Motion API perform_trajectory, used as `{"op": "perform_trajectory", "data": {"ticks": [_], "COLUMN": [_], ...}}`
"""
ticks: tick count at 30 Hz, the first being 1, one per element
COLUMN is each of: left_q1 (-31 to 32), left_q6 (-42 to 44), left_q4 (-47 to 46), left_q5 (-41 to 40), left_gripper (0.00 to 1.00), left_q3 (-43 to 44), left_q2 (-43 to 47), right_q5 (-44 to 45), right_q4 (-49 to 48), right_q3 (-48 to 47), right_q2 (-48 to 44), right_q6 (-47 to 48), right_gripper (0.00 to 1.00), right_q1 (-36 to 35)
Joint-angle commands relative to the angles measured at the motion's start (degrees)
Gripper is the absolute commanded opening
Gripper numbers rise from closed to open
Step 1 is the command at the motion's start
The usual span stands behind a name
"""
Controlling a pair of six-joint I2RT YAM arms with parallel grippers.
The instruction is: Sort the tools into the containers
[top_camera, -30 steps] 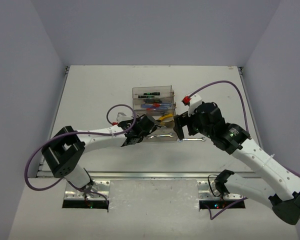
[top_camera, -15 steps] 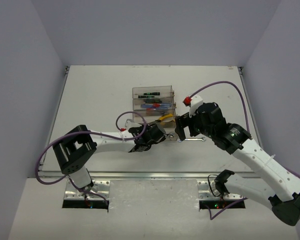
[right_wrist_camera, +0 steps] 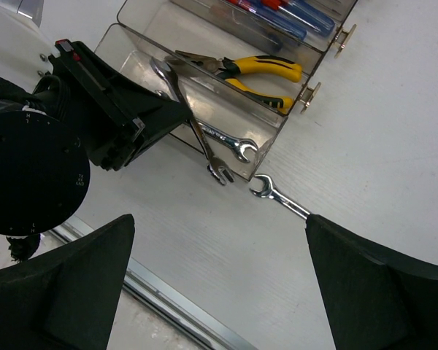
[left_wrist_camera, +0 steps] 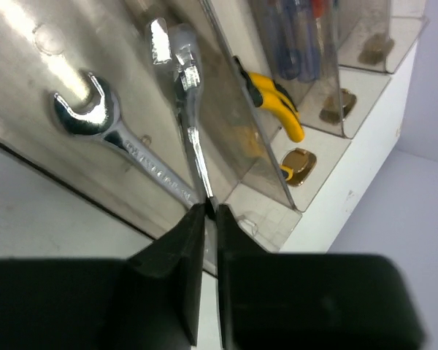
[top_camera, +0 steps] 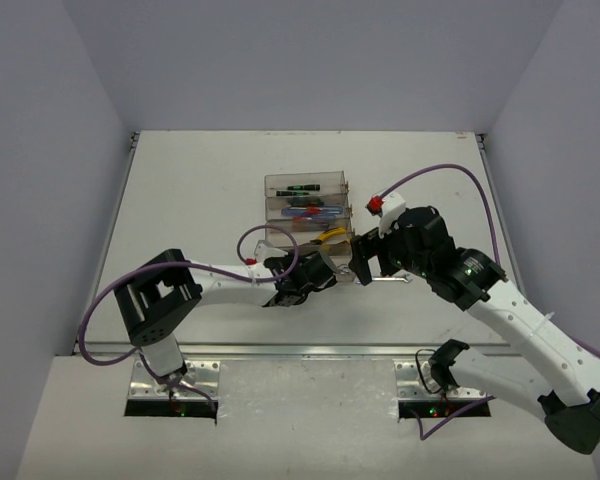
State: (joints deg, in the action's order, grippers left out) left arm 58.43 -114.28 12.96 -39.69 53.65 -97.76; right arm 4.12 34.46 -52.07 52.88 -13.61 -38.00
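Four joined clear trays (top_camera: 276,182) stand mid-table. My left gripper (left_wrist_camera: 210,215) is shut on a silver wrench (left_wrist_camera: 188,131) and holds it edge-on and tilted at the nearest tray's front wall; both also show in the right wrist view, the gripper (right_wrist_camera: 177,115) and its wrench (right_wrist_camera: 197,135). A second wrench (left_wrist_camera: 124,142) lies in that tray. Yellow-and-black pliers (right_wrist_camera: 255,73) lie in the tray behind. Blue-and-red screwdrivers (right_wrist_camera: 292,18) fill the one after. A third wrench (right_wrist_camera: 277,198) lies on the table. My right gripper (right_wrist_camera: 219,240) hangs open and empty above it.
A black screwdriver with green marks (top_camera: 302,188) lies in the farthest tray. Brass latches (right_wrist_camera: 310,95) stick out from the trays' right ends. The table's metal front rail (right_wrist_camera: 168,306) runs below the right gripper. Both arms crowd the nearest tray's front.
My left gripper has moved right along the nearest tray with the wrench in it. The right arm has barely moved.
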Motion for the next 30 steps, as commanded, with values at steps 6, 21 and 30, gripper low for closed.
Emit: {"op": "perform_trajectory", "data": {"ticks": [6,21,30], "left_q1": [-0.6,-0.5,-1.2], "left_q6": [-18.5,1.9,34.6], "left_q4": [-1.0,0.8,7.3], "left_q5": [-3.6,-12.8,-14.7], "left_gripper": [0.30,0.75,1.00], "left_q3": [0.9,5.0,4.3], "left_q2": [0.7,12.3,28.6], "right_q5": [-0.7,6.9,4.4], "right_q4": [-1.0,1.9,0.9], "right_q3": [-2.2,-0.3,2.9], "right_q2": [0.1,7.8,18.1], "right_q6": [-0.3,-4.7,0.2], "right_gripper": [0.99,0.99,0.94], "right_q1": [0.2,3.2,11.7]}}
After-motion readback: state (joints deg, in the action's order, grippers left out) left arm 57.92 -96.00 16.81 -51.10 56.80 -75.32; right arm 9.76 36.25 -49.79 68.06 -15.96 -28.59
